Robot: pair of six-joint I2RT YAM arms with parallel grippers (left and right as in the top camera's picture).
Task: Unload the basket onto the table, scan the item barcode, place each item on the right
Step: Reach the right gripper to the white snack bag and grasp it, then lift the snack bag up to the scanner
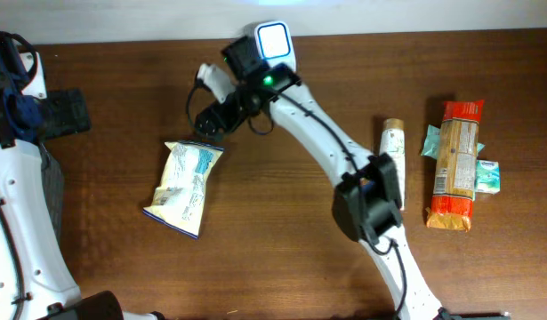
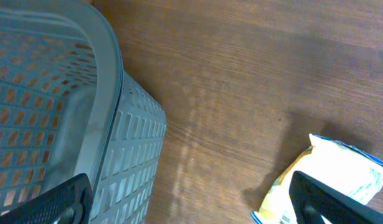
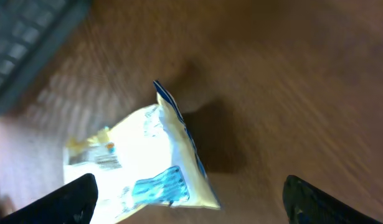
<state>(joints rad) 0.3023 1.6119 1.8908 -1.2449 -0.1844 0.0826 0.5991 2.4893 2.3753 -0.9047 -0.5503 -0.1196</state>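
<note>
Hovering over the top edge of the snack bag [image 1: 184, 187], my right end effector [image 1: 206, 123] stands with jaws spread and empty — placed, I judge, to pinch the crimped seam. The bag lies flat on the bench [image 1: 282, 231], not yet lifted toward the lit scanner [image 1: 273, 40] at the far edge. My left end effector [image 2: 191, 208] — also spread, empty — sits beside the basket [image 2: 110, 93], clear of that reach.
</note>
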